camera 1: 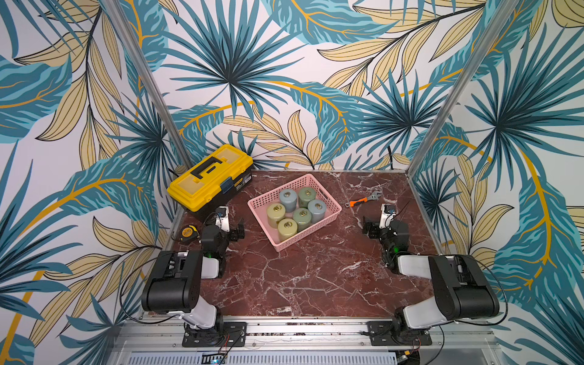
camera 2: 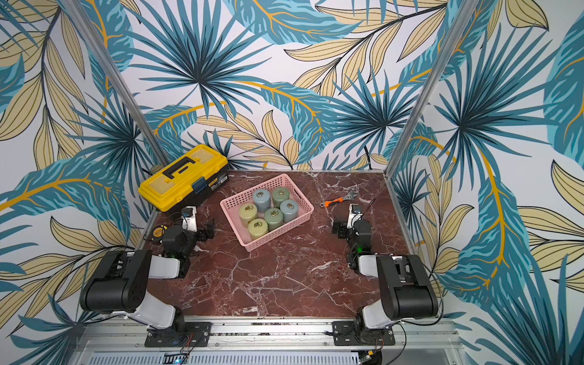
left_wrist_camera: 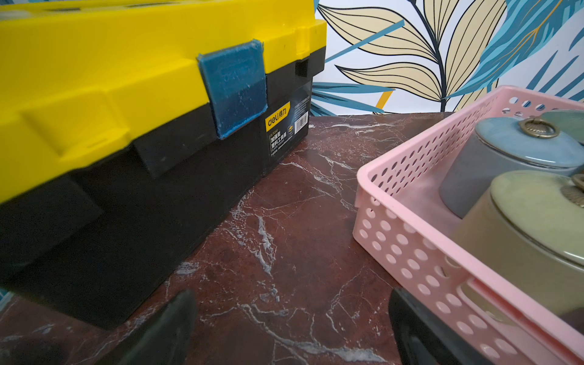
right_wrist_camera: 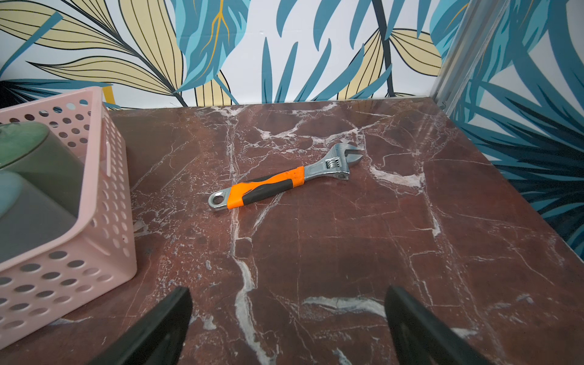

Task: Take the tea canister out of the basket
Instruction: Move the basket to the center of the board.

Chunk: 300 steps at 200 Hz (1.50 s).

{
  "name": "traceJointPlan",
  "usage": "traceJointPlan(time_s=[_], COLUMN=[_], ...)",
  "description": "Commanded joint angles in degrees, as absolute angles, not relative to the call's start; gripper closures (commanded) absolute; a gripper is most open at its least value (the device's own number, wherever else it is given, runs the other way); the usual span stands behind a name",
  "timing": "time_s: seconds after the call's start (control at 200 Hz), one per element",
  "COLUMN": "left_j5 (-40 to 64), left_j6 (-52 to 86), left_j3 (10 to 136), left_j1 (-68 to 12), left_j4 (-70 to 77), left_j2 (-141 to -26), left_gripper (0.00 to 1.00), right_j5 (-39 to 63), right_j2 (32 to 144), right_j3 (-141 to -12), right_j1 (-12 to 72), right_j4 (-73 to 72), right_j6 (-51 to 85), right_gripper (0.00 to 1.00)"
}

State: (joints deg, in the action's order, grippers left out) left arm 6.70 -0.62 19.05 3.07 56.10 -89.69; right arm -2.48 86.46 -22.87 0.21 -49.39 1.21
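Here we are over the red marble table (camera 1: pixel 316 284), and the pink basket (camera 1: pixel 275 189) sits near the middle, turned at an angle. Inside it stand six tea canisters (camera 1: pixel 302 218), all upright and packed close in two rows of three. Two are blue-grey, two darker green and two yellow-green, each with a brass ring on its lid. Not one is out of the basket yet! The left claw (camera 1: pixel 237 232) sits low between the closed yellow-and-black toolbox (camera 1: pixel 210 180) and the basket, clear of both in both top views. Its jaws are spread wide with nothing in them. In the left wrist view there's only bare marble between the two black fingers (left_wrist_camera: pixel 164 331). The other finger sits just beside the basket's perforated wall, and whether it touches I can't tell. Across the way, the right claw (camera 1: pixel 368 228) sits low on the far side of the basket, apart from it. It is just as wide open and just as empty. Its wrist view shows an adjustable wrench (right_wrist_camera: pixel 284 180) with an orange-and-black handle lying flat on the table ahead of it. A yellow-and-black tape measure (camera 1: pixel 188 233) rests at the table's left edge, beside the left arm.
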Motion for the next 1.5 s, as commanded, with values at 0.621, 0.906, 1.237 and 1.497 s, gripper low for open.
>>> traceJointPlan(time_s=[0.621, 0.906, 1.237, 1.497], left_j5=[-6.3, -15.7, -0.3, 5.4], left_j6=[2.3, 22.1, 28.6, 32.5], left_j3=[18.5, 26.2, 30.7, 33.4], left_j1=[1.8, 2.1, 2.4, 0.5], left_j4=[50.2, 21.0, 5.0, -3.0], left_j2=[-76.8, -60.7, -55.7, -56.6], left_gripper=[0.00, 0.00, 0.00, 0.00], right_j5=[-3.8, 2.0, 21.8, 26.4], right_j2=[76.3, 73.3, 82.6, 91.3], right_j3=[-30.3, -43.2, -55.0, -62.9], right_j1=[0.4, 0.4, 0.5, 1.2], right_j4=[-29.2, -7.7, -1.0, 3.0], right_j6=[1.7, 8.1, 11.0, 13.4], right_gripper=[0.01, 0.01, 0.01, 0.01])
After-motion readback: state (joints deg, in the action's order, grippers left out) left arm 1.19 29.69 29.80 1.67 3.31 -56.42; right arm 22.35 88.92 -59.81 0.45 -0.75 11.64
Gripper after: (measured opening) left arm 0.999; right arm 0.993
